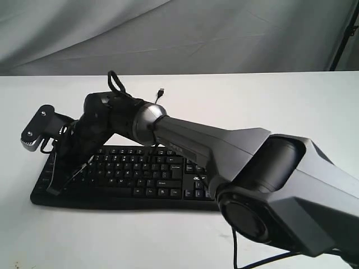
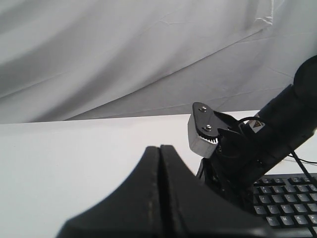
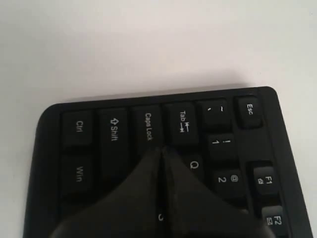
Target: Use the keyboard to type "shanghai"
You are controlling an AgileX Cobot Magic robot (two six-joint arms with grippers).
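Note:
The black keyboard (image 1: 140,174) lies on the white table, its left end toward the left of the exterior view. My right arm reaches across it, and my right gripper (image 1: 54,188) is shut and points down at that left end. In the right wrist view the right gripper (image 3: 162,148) has its tips just past Caps Lock (image 3: 148,126) and beside Q (image 3: 193,165); the key under them is hidden. My left gripper (image 2: 160,147) is shut on nothing, held over bare table to the side of the keyboard (image 2: 292,201). It does not show in the exterior view.
The right arm's thick grey body (image 1: 252,162) covers the keyboard's right part. The keyboard's thin cable ends in a loose USB plug (image 1: 161,91) behind it. A grey cloth backdrop (image 1: 179,33) hangs at the table's far edge, with a dark pole (image 1: 343,33) at the right.

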